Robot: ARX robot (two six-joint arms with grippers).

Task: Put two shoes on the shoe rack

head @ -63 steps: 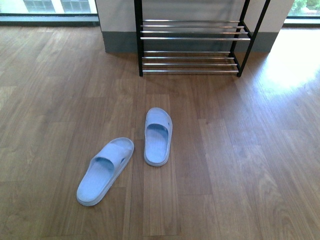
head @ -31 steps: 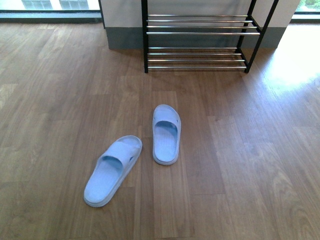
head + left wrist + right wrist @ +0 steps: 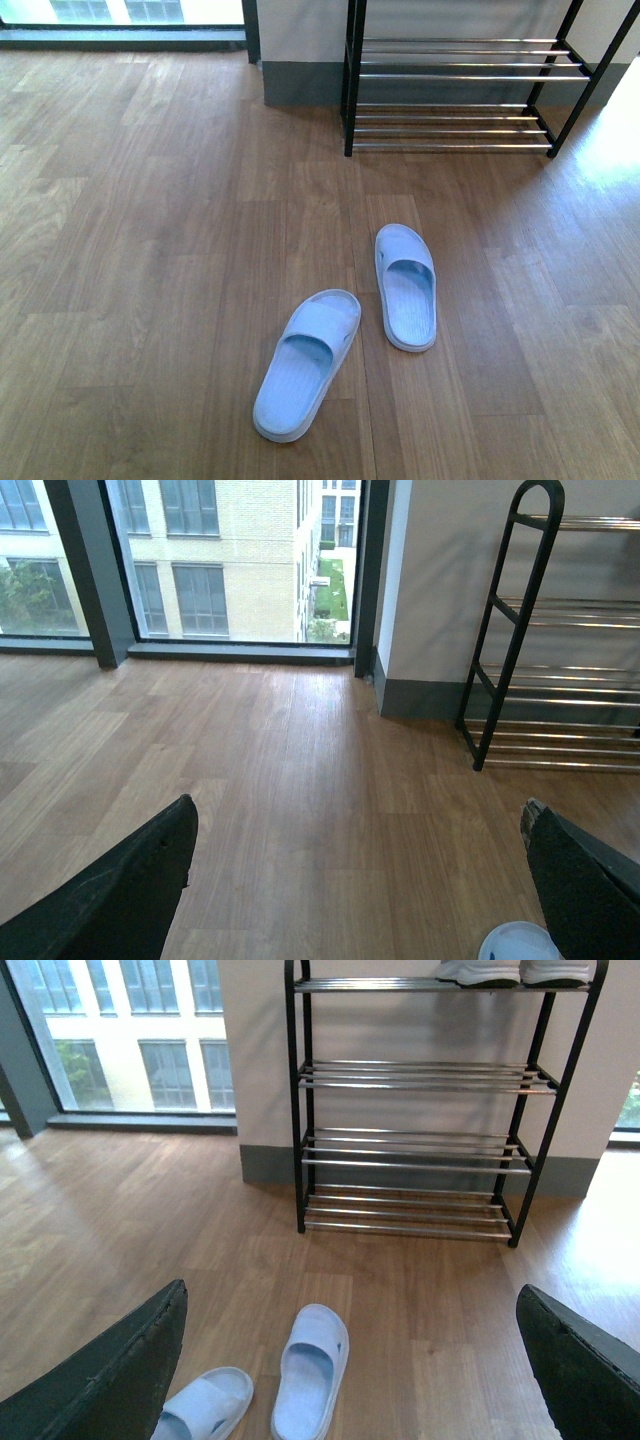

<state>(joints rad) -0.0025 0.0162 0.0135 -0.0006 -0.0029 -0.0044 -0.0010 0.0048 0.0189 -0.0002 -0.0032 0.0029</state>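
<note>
Pale blue pair on the floor (image 3: 120,250): nearer slide (image 3: 305,365) lower centre, farther slide (image 3: 406,287) beside it, apart from the shoe rack (image 3: 351,80) at upper right, whose top tier carries white-soled shoes (image 3: 515,970). Spread wide and empty: left fingers (image 3: 130,890), right fingers (image 3: 120,1370)

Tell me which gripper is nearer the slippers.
Right, likely. The right gripper faces both slippers squarely; the left gripper sits off to their side, its camera catching only one tip.

Home-like room: wood plank floor (image 3: 150,250), shoe rack (image 3: 410,1075) against wall (image 3: 255,1060), tall windows (image 3: 200,560) (brick building (image 3: 260,540) outside).
</note>
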